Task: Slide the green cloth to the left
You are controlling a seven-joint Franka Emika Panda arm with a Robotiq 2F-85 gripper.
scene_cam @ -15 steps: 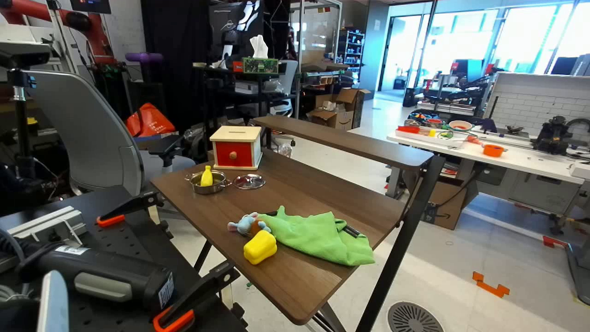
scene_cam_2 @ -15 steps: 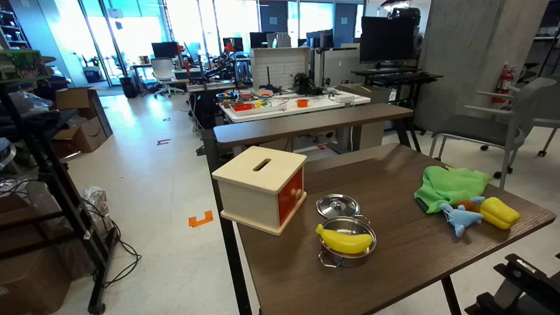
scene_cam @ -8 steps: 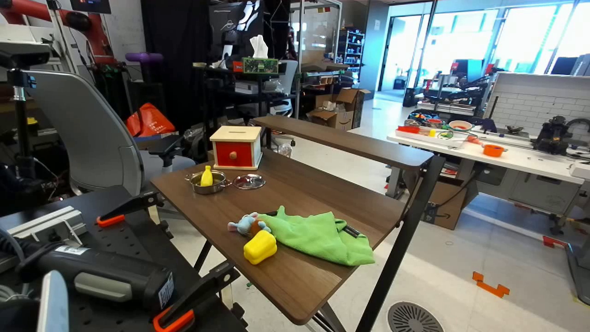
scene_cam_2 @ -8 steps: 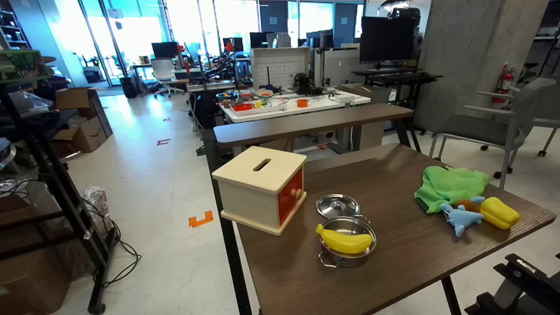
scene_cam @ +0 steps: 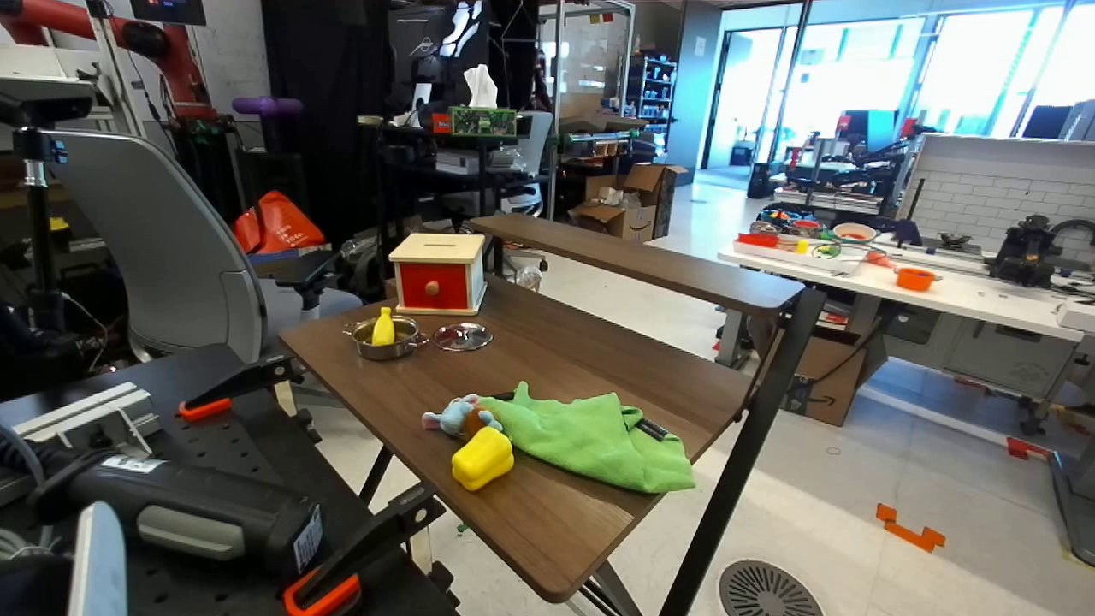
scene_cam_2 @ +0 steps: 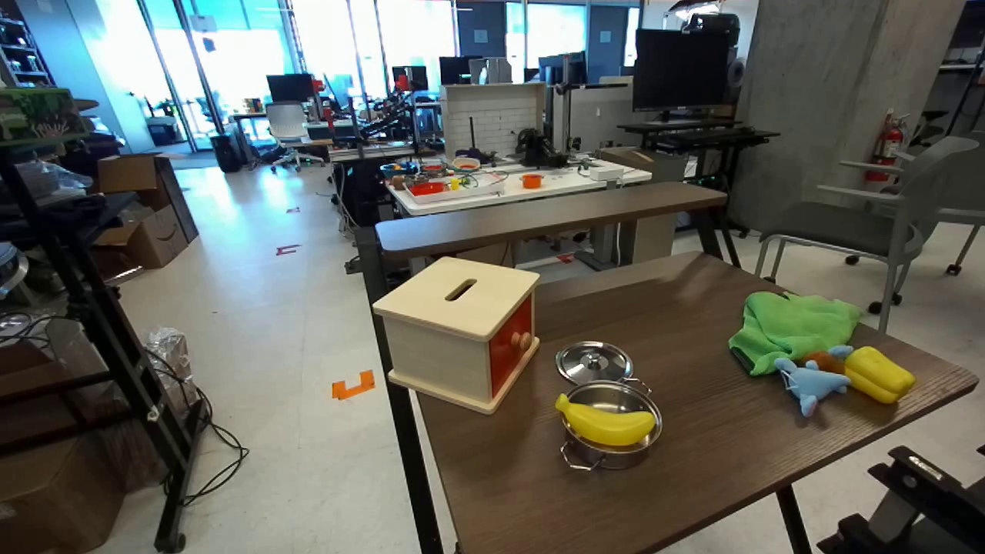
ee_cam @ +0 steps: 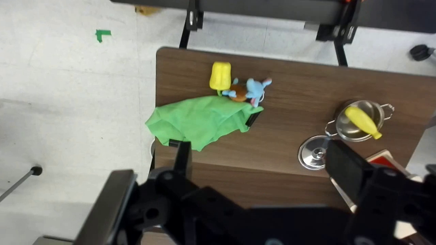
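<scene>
On the surface: cloth, rumpled, one end past the edge.
Beside cloth: toy, pepper.
Pot: holds banana.
Tool: released, spread wide.

Your cloth is plain bright green, and the pieces showing at its edges are black. The bench before you is brown, lined with fine wood grain. You have a solid yellow pepper with a green stem, and a plush toy in light blue, brown and pink. The banana is all yellow; the pot and the lid are silver. On the box you see pale cream wood, a red front and a tan knob. Your end effector is black.
</scene>
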